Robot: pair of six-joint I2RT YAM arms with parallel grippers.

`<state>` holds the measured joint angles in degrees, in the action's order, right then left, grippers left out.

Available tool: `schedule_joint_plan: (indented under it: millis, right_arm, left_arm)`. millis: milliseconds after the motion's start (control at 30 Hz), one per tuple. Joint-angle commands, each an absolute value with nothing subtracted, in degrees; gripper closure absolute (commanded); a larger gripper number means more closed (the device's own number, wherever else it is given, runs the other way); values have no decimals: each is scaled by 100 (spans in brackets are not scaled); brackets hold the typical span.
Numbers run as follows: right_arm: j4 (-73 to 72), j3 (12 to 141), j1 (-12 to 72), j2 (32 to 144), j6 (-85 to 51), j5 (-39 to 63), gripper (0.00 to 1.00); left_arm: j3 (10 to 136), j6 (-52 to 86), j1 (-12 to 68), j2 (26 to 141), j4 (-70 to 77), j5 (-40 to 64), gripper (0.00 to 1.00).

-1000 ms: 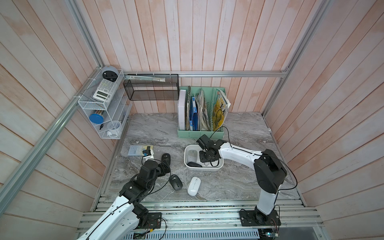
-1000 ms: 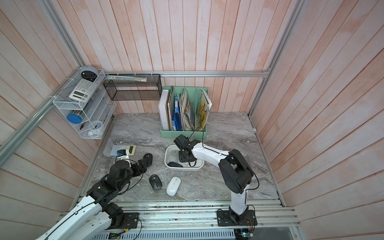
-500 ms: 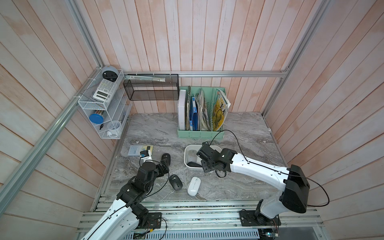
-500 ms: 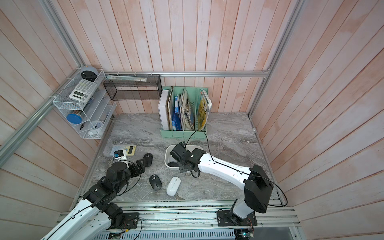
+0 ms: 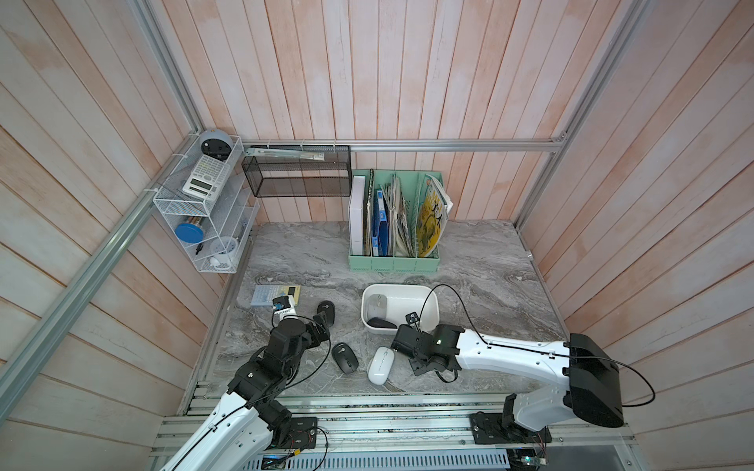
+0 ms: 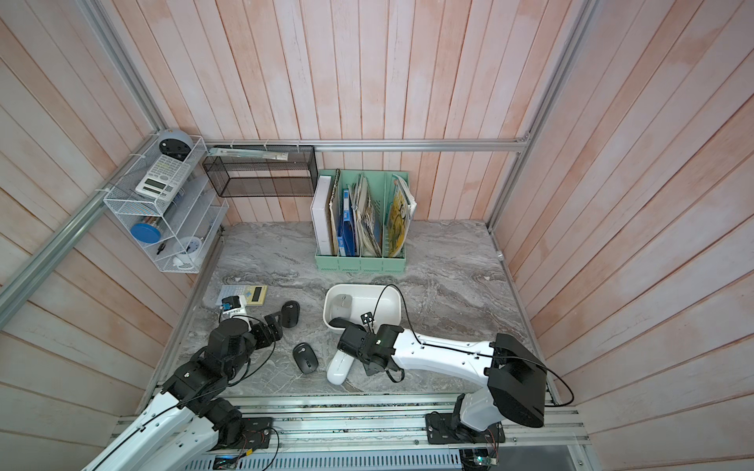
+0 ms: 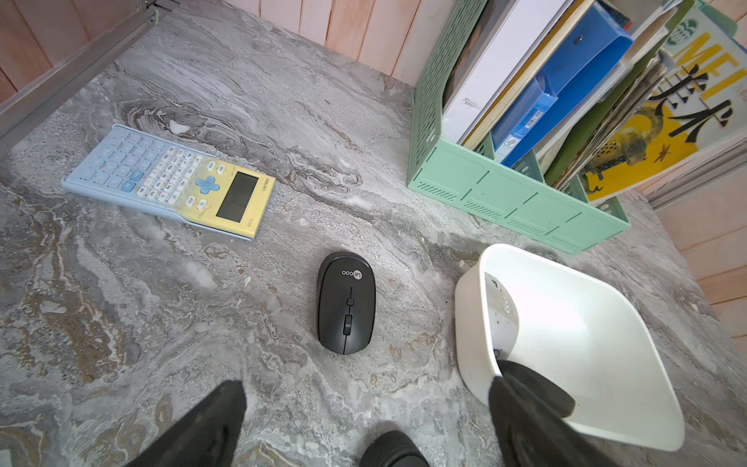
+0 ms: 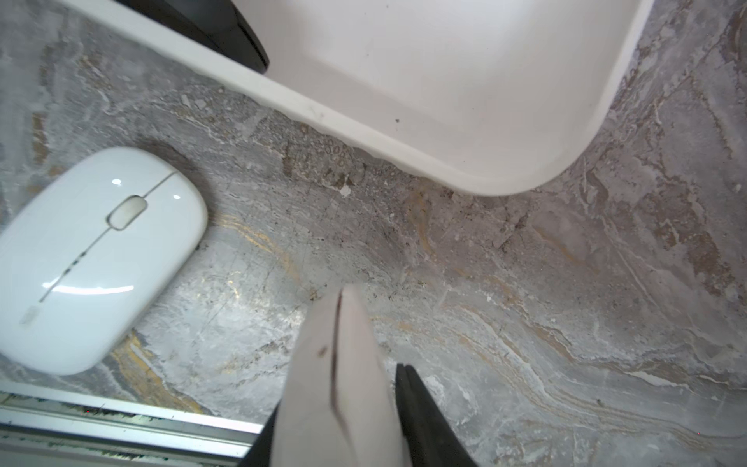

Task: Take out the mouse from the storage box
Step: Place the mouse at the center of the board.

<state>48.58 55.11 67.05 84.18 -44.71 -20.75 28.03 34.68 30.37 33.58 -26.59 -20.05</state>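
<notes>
Mouse (image 8: 331, 343) (pale, edge-on) sits pinched in right gripper (image 8: 343, 384), clear of storage box (image 8: 404, 133) — narrow hold may slip, dropping it on white mouse (image 8: 93, 258) beside; left gripper (image 7: 366, 384) spread.

the storage box (image 5: 408, 304) is showing smooth white plastic, faintly satin, with small dark specks inside. at six o'clock from it the white mouse (image 8: 93, 258) is gleaming, glossy plastic catching bright highlights; at nine o'clock the black mouse (image 7: 346, 301) is looking matt. the held mouse (image 8: 323, 404), pinched in the right gripper (image 8: 343, 364), is seeming matt off-white plastic with a dark seam, though it is sitting too close to be sure. the tabletop (image 5: 310, 261) is wearing a grey marble-look finish, veined and slightly pitted. at twelve o'clock the file holder (image 7: 505, 190) is reading as matt mint plastic. the walls (image 5: 367, 81) are showing pale whitewashed wood planks, the frame (image 5: 449, 145) brushed metal.
</notes>
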Motion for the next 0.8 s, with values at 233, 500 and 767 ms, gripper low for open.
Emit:
schedule_joint_plan:
  millis: [233,500,767]
  right_arm:
    - [4968,5520,6737,9162,-4773,-2401,67]
    - [4952,5615,6795,9612,-4855,-2494,67]
    - [5293,5813,6791,9897,-5030,-2727,62]
  left_arm:
    - [2824,3419,3004,3334,-2718,-2221,0]
    - [2813,3421,3006,3322,-2713,-2224,0]
    - [2813,3420,3010,3364,-2693,-2224,0]
